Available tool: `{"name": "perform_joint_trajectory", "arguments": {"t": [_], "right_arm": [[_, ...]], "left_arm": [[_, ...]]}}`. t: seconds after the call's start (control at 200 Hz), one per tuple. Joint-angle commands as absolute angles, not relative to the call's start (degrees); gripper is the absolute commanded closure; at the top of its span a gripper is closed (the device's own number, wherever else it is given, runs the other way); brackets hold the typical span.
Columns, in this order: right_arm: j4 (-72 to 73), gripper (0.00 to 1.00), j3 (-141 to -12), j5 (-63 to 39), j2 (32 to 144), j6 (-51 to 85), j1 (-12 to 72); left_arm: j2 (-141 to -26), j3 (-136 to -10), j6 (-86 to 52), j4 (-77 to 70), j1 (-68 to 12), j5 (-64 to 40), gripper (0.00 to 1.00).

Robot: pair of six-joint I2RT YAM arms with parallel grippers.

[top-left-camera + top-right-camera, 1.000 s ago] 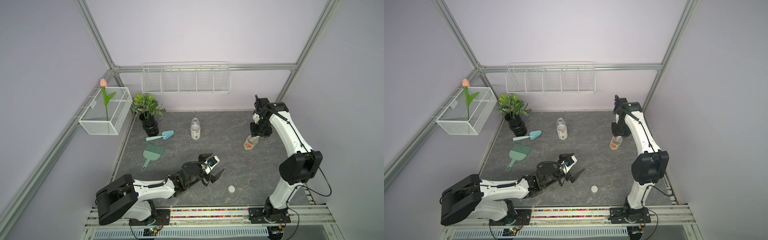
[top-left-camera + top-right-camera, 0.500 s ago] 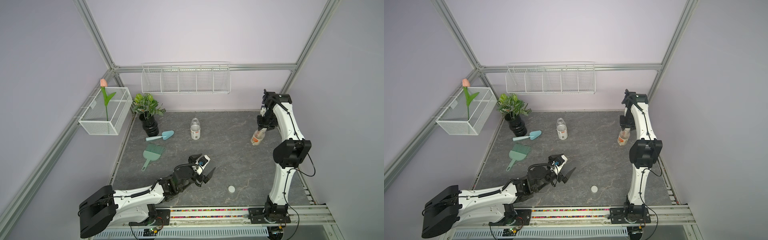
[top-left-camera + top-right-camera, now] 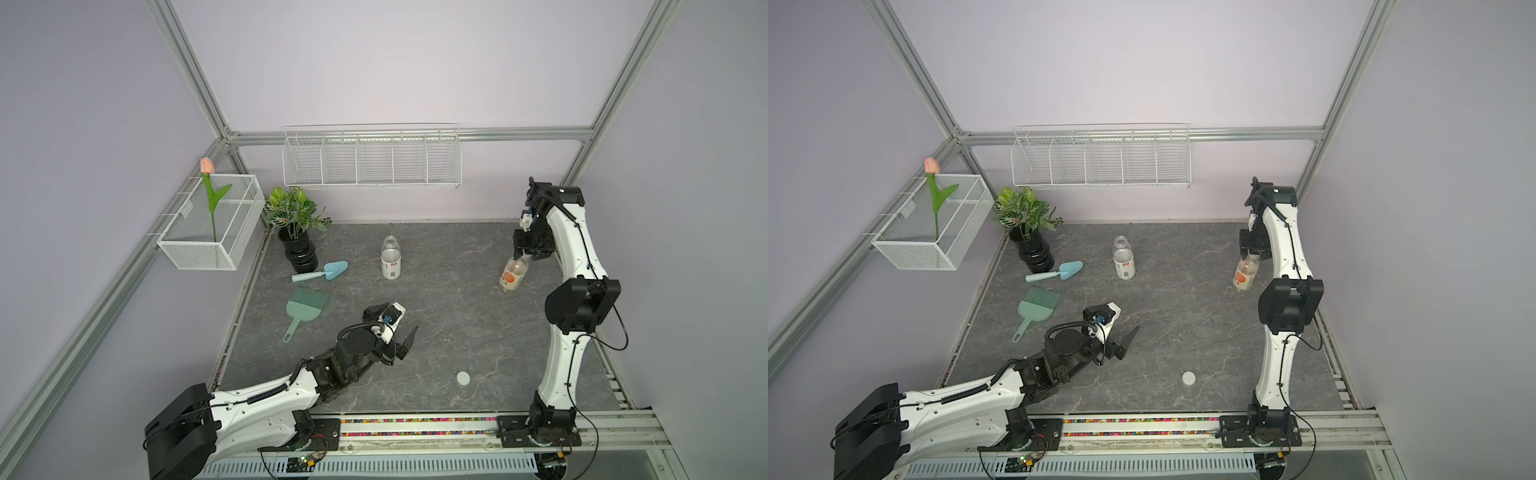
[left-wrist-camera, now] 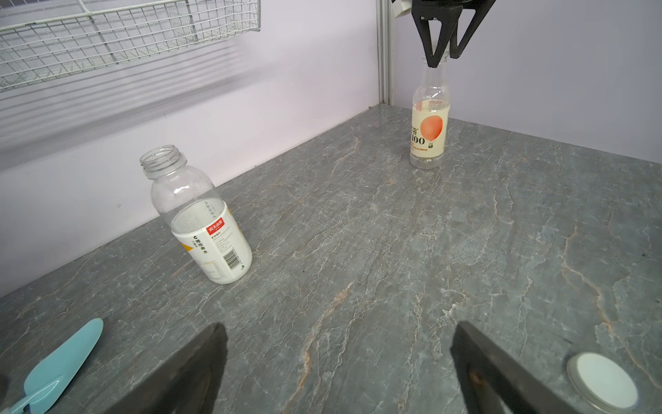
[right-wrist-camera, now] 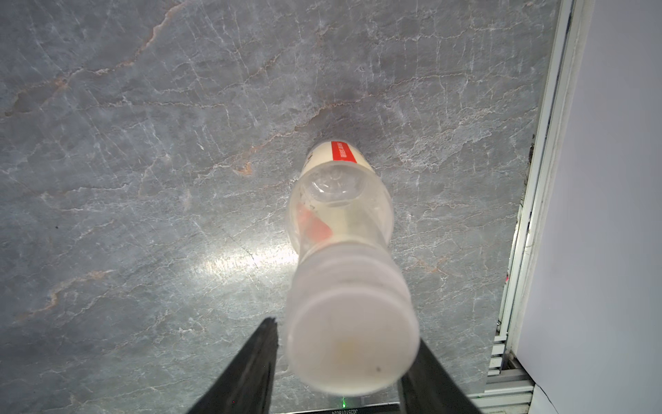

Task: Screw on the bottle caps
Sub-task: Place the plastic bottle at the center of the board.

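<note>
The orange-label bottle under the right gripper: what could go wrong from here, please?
1. The right gripper sits close around the cap on the orange-label bottle; lifting off at a slant could tip it.
2. The white-label bottle stands open and unheld, so pressing the loose cap on it may topple it.

The bench (image 3: 457,299) is dark grey with pale and rust veins. Between the black right jaws, the clear bottle (image 4: 429,132) has a cream label, an orange mark and a white cap (image 5: 353,344). Ahead of the left jaws, the other bottle (image 4: 200,222) is clear and white-labelled. The loose cap (image 4: 603,380) beside them is white.
</note>
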State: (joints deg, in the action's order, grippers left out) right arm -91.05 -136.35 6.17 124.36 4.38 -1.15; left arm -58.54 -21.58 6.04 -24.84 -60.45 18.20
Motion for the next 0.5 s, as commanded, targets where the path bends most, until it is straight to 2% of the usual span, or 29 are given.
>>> {"name": "perform_joint_trajectory", "arguments": {"t": [0.0, 0.335, 0.495], "right_arm": [[-92.7, 0.42, -137.6, 5.9, 125.1, 4.3, -1.5], [-91.8, 0.37, -136.2, 5.9, 121.0, 6.4, -1.2], [-85.2, 0.33, -125.7, 7.2, 111.4, 9.4, 0.1]], "left_arm": [[-58.3, -21.1, 4.6, -24.2, -59.9, 18.3, 0.0], [-57.6, -21.6, 4.1, -24.1, -59.4, 21.3, 0.0], [-57.4, -23.4, 0.0, -21.9, -56.5, 25.3, 0.0]]}}
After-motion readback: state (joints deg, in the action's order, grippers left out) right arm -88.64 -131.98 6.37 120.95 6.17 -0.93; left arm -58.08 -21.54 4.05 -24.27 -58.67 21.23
